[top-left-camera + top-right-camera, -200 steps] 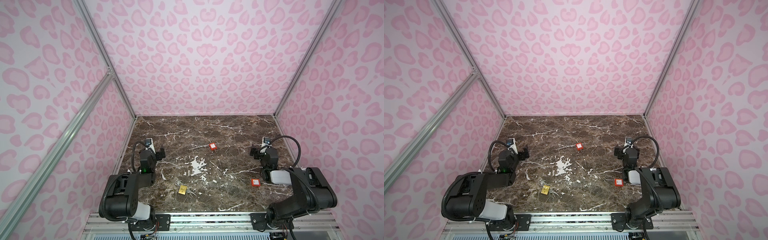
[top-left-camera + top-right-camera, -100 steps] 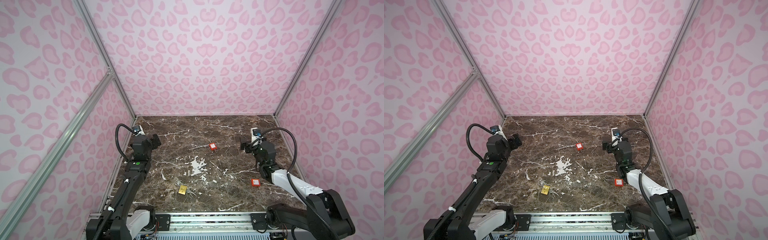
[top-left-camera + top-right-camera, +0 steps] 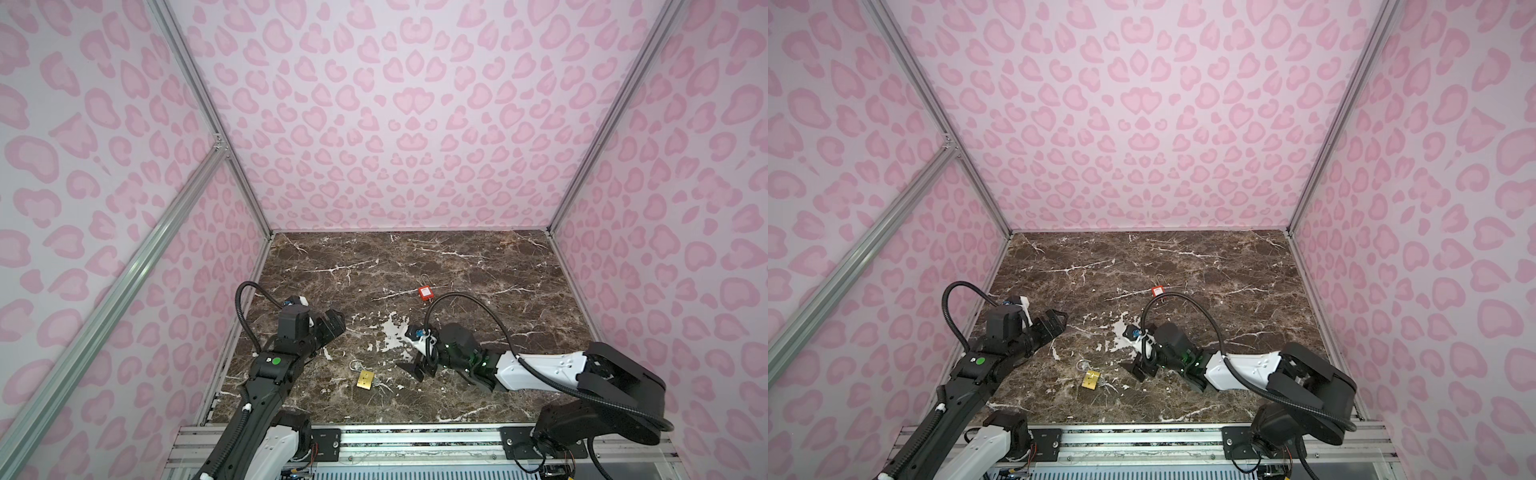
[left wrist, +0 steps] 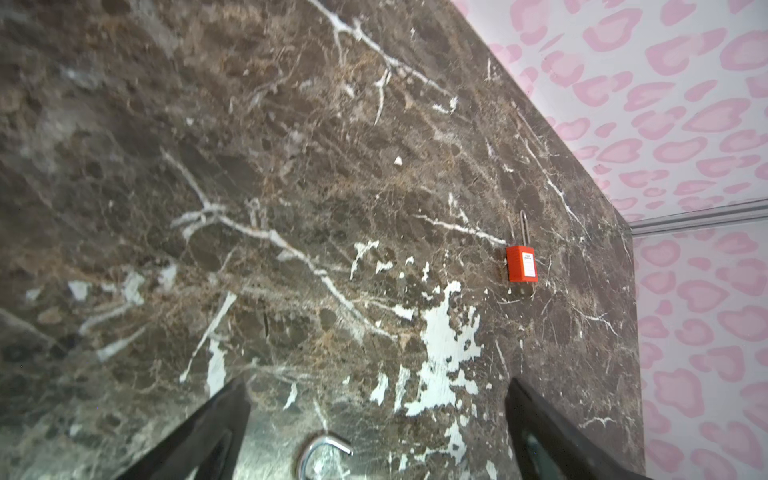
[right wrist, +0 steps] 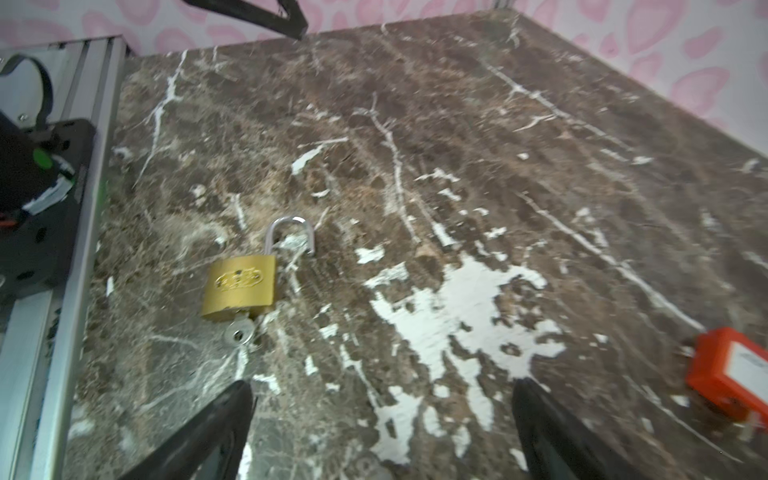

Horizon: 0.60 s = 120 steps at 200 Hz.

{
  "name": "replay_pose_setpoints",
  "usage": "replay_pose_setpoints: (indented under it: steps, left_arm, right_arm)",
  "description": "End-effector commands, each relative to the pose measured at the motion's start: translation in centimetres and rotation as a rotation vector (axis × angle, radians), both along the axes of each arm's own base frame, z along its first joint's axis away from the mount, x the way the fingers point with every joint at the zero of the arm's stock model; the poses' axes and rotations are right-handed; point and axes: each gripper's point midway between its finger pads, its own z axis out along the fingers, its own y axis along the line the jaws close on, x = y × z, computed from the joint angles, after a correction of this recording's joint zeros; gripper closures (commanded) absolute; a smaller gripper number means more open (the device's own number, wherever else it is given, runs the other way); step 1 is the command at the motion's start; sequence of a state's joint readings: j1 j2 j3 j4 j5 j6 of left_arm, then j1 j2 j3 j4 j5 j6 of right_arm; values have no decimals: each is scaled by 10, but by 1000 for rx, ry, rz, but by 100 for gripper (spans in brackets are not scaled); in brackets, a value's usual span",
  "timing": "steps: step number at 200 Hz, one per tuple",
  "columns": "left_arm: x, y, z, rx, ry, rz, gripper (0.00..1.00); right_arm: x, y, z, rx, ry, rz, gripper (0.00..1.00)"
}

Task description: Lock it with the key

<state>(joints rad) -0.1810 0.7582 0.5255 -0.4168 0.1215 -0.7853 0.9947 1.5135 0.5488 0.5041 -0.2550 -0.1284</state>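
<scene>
Brass padlock point(image 5: 239, 286), key point(image 5: 238, 333) at its base

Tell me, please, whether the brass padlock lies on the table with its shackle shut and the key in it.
Not quite: the shackle is open, its free end out of the body, as the right wrist view shows. The brass padlock does lie on the table, key in it.

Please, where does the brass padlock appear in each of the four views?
In a top view: the brass padlock lies near the front edge, left of centre.
In a top view: brass padlock, same place.
Left wrist: only its shackle shows, cut by the frame.
Right wrist: whole, with the key in its base.
Shared landmark: the red padlock, in all four.
</scene>
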Motion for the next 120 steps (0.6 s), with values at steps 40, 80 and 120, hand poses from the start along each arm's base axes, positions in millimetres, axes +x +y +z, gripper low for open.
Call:
replay_pose_setpoints:
  steps: [40,80,120]
  left_arm:
    - [-41,-16,-41,-187,124,72,1]
    - [-53,-12,-52,-218,102,110,1]
    - [-65,-17,-67,-264,151,105,3]
  right_arm:
    - [-33,61,-13,48,-8,155,3]
    - [-36,77,-26,6,-9,179,4]
    - [-41,83,-39,-9,-1,195,7]
